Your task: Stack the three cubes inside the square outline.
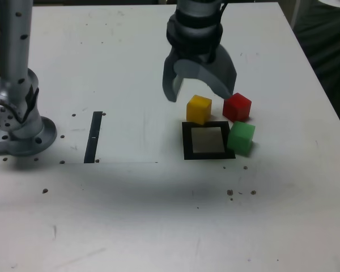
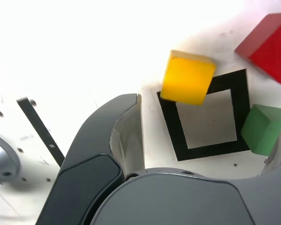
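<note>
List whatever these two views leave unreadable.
- Pincer tips: in the exterior view their height above the table can't be judged; in the wrist view one is largely cut off by the right edge.
- Red cube: wrist view, right edge cuts it off.
- Green cube: wrist view, partly hidden behind the pincer and cut by the right edge.
- Arm: exterior view, top edge cuts it off.

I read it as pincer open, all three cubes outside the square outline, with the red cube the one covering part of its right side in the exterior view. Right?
Not the red cube: the exterior view shows the green cube over that side of the outline. The rest stands.
</note>
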Controlling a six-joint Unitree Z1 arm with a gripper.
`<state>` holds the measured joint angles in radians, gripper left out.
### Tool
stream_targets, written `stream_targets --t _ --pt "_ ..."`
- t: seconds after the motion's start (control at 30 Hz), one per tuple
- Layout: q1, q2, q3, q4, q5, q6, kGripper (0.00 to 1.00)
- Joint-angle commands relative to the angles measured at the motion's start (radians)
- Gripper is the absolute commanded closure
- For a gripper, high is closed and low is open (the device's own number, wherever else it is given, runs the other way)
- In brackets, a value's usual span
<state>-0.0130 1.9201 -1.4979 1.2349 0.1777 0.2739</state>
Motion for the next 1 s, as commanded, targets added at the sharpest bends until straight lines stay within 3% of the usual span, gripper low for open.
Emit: stream_targets --t 0.0,0.27,0.6,0.97 --pt "0.013 0.015 -0.024 0.008 0.008 0.052 0.01" --pt "0.054 0.047 -0.111 0.014 0.035 0.288 0.00" --pt "0.097 0.114 -0.242 0.058 0.043 0.549 0.00" --pt "0.105 0.209 -0.311 0.060 0.066 0.618 0.01"
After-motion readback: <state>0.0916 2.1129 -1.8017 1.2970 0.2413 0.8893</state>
